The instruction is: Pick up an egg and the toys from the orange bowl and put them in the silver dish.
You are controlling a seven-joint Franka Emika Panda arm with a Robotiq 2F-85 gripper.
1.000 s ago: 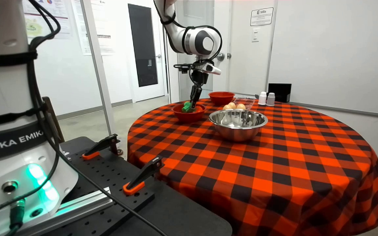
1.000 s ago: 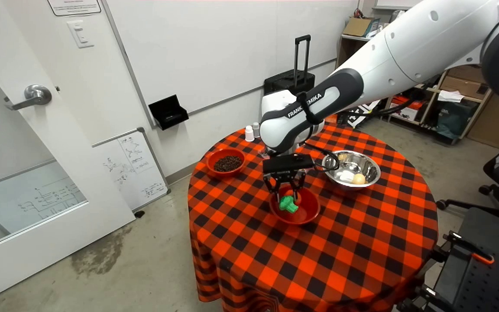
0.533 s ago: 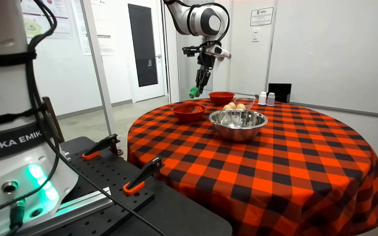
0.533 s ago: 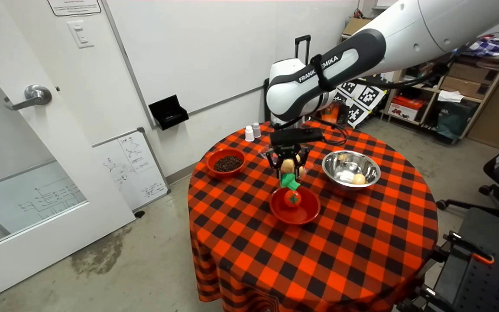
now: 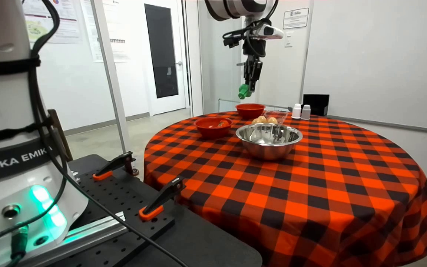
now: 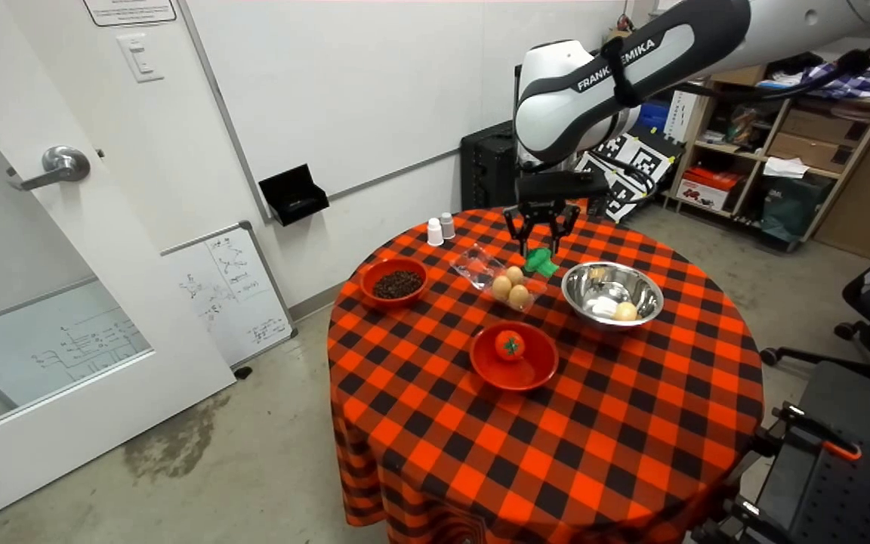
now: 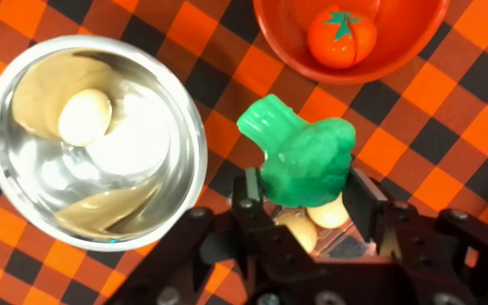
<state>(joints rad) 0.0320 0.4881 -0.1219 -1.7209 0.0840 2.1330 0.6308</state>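
End effector [image 7: 311, 184] gripping one broccoli [image 7: 307, 156], one egg [image 7: 85, 116] in dish [image 7: 197, 148], one tomato [image 7: 339, 40] in bowl [image 7: 405, 34]

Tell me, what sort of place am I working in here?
Most likely a robotics lab or workroom. In an exterior view, a small whiteboard carries handwriting and a panel bears black-and-white square patterns; both exterior views show a perforated black plate.

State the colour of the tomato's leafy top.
Green; the leafy top shows best in the wrist view.
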